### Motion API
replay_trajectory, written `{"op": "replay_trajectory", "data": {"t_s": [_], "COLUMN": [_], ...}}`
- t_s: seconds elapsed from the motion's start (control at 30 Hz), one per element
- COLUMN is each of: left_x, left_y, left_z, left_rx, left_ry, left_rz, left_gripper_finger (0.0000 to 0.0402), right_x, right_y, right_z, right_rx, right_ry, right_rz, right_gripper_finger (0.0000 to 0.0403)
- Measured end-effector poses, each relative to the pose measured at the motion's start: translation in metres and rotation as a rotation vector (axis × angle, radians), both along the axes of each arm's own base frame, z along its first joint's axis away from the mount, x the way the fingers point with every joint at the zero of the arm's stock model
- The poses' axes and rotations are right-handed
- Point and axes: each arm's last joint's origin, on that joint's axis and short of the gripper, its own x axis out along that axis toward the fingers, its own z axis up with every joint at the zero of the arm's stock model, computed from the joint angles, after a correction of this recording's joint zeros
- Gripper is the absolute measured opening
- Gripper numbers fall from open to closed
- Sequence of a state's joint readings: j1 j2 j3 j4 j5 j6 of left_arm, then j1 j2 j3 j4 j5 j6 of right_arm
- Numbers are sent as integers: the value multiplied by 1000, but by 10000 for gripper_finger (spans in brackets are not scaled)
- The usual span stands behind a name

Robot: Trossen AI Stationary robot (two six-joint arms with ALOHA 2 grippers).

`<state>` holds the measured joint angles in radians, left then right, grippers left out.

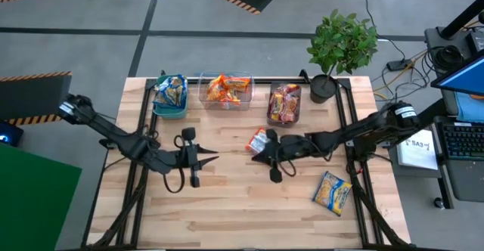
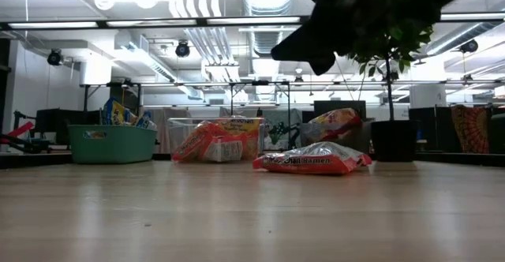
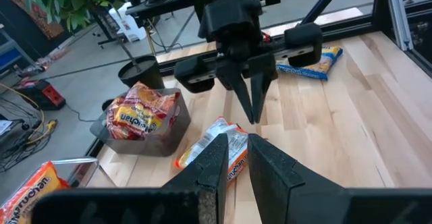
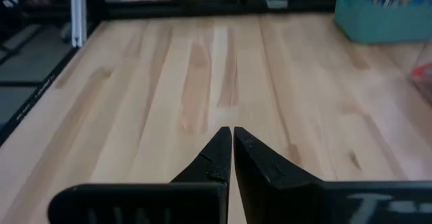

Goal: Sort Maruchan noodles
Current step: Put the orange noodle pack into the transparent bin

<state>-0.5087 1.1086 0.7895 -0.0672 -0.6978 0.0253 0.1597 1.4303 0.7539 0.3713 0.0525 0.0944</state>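
A red-orange noodle packet [image 1: 259,140] [image 2: 312,159] [image 3: 226,143] lies flat on the table's middle. My right gripper [image 1: 253,154] [image 4: 232,150] is shut and empty. It hangs above the table just near of that packet and points toward the left edge. My left gripper [image 1: 212,158] [image 3: 236,163] faces it from the left, with a narrow gap between its fingers and nothing in it. A blue-and-yellow packet [image 1: 333,192] [image 3: 307,62] lies flat near the right front. Other packets fill the bins at the far edge.
Along the far edge stand a teal bin [image 1: 170,96] with blue-yellow packets, a clear bin [image 1: 224,91] with orange ones and a grey bin [image 1: 285,103] with red ones. A potted plant [image 1: 340,47] stands at the far right. Bare wood lies along the near edge.
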Motion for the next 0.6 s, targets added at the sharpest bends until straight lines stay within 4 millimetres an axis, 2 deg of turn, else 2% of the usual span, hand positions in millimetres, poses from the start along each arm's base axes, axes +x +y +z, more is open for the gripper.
{"op": "replay_trajectory", "data": {"t_s": [0.23, 0.43, 0.6], "left_x": [20, 43, 58], "left_y": [-10, -15, -9], "left_z": [-17, -34, -51], "left_rx": [-10, -65, -115], "left_ry": [7, -27, -17], "left_rz": [11, 45, 111], "left_gripper_finger": [40, 49, 78], "right_x": [-19, -26, -31], "right_y": [-5, -18, -24], "right_z": [-18, -15, -6], "right_rx": [-80, -156, -230], "right_ry": [-208, -350, -408], "right_rz": [17, -27, -35], "right_gripper_finger": [9, 9, 9]}}
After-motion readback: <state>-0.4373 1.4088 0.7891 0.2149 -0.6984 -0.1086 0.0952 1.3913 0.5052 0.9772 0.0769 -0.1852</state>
